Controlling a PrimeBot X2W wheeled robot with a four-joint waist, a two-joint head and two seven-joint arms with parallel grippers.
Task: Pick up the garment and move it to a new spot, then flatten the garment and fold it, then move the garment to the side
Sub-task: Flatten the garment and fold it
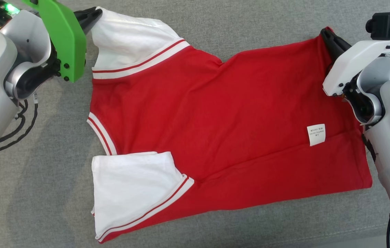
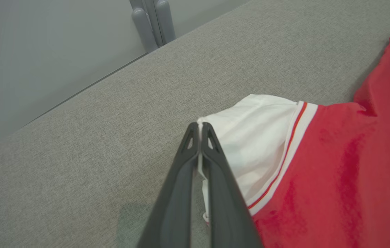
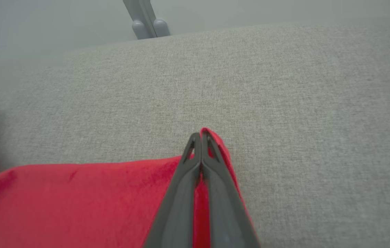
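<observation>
The garment (image 1: 215, 120) is a red T-shirt with white sleeves, lying spread across a grey fabric surface with its hem to the right. My left gripper (image 1: 96, 14) is shut on the corner of the far white sleeve (image 2: 257, 127), which shows pinched between the fingers (image 2: 215, 162) in the left wrist view. My right gripper (image 1: 326, 33) is shut on the far red hem corner (image 3: 215, 137) of the garment (image 3: 78, 203). The near sleeve (image 1: 133, 189) lies folded over the body.
The grey fabric surface (image 1: 236, 24) stretches beyond the garment on all sides. A white care label (image 1: 316, 134) sits on the red body near the hem. A grey post (image 2: 153, 20) stands past the surface's far edge.
</observation>
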